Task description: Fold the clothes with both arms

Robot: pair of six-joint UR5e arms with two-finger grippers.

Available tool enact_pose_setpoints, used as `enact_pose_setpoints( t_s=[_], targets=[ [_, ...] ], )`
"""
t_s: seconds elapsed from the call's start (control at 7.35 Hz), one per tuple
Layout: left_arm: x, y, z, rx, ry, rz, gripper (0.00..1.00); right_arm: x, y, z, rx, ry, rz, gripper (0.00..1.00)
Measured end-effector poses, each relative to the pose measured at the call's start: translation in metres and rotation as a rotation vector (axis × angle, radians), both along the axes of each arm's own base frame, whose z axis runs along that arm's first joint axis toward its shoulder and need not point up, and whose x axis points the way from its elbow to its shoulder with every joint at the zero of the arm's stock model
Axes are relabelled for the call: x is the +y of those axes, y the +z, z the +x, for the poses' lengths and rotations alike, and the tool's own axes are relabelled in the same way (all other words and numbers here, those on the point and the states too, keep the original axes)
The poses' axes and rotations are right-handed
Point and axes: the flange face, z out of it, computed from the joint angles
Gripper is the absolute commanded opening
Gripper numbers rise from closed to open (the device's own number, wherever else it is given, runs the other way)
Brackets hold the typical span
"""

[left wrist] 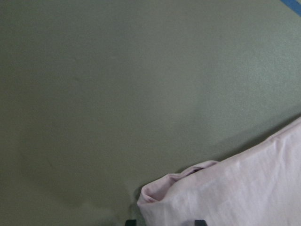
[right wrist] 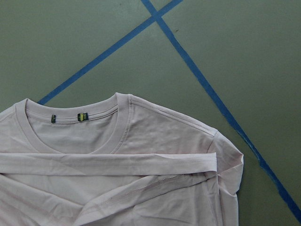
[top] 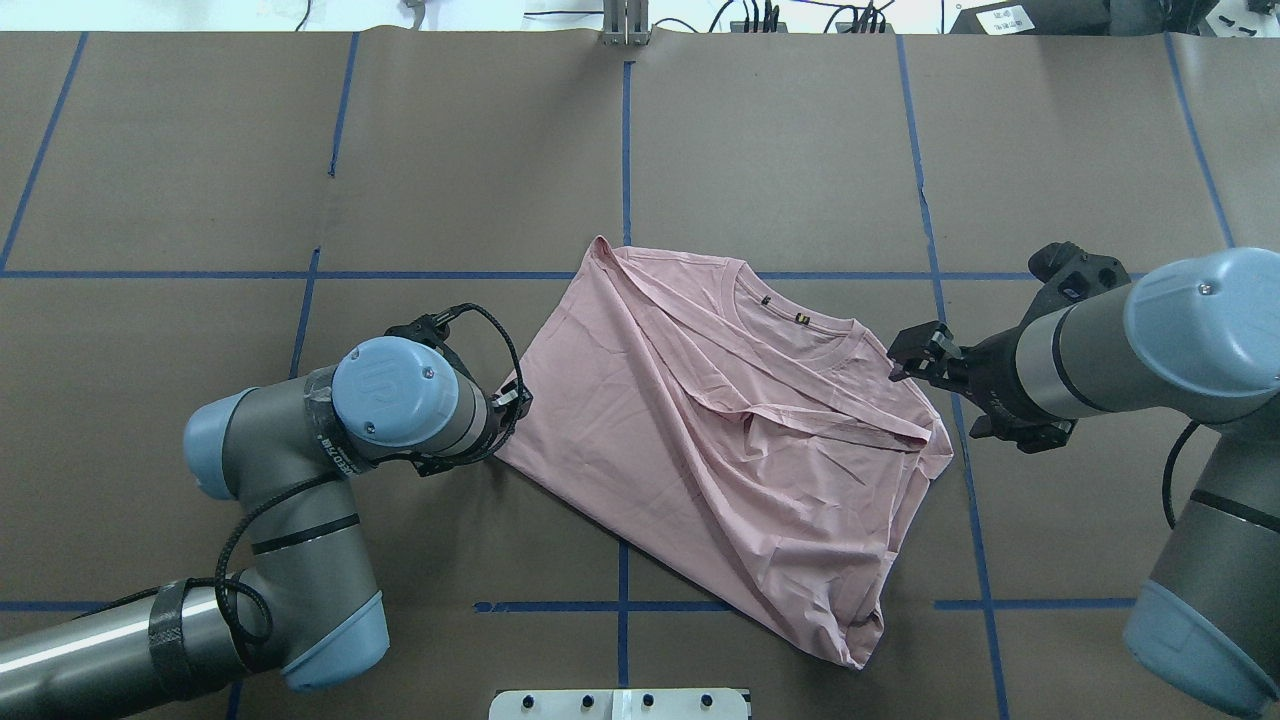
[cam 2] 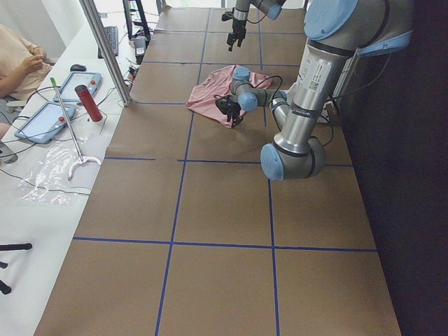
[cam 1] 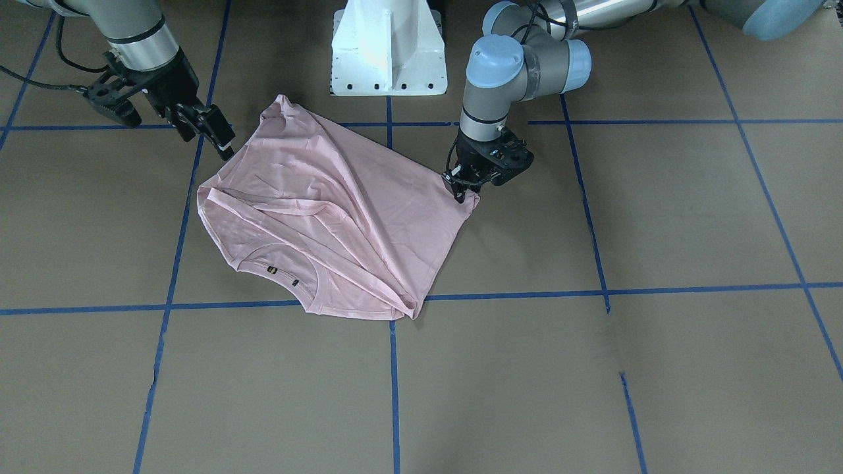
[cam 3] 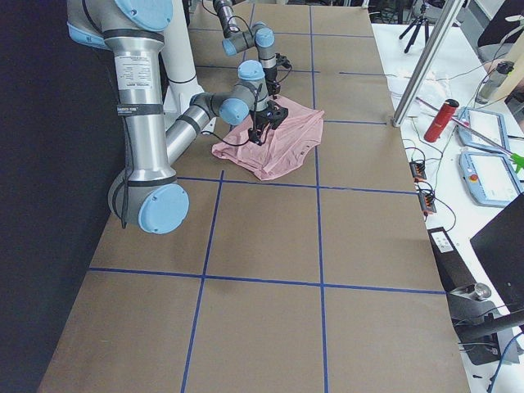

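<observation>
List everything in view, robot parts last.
T-shirt: one, pale pink, crumpled at table centre.
Table cover: one, brown, with blue tape grid.
Pedestal base: one, white, robot's side of table.
Bottle: one, red, on side bench.
Tablets: two, blue-edged, side bench.
Operator: one, peach top, at bench.
Left gripper: one, black, at shirt corner, grip unclear.
Right gripper: one, black, open, raised beside shirt.
</observation>
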Motion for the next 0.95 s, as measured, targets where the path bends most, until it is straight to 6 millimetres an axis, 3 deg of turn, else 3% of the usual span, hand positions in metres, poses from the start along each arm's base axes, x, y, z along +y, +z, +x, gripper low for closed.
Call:
enact_pose_setpoints(
  t_s=[0.14, 0.54, 0.95],
  targets=[
    [-0.001, 0.002, 0.001, -0.005, -0.001, -0.001, 0.0, 0.0, 0.0, -0.001, 0.001, 0.0, -0.001, 1.0],
    [-0.009, 0.003, -0.004, -0.016, -0.015, -0.003, 0.0, 0.0, 0.001, -0.002, 0.001, 0.0, -0.004, 1.0],
    [-0.04, -0.015, -0.023, -0.011, -0.048, 0.042, 0.0, 0.0, 0.0, -0.002, 0.0, 0.0, -0.004, 1.0]
  ],
)
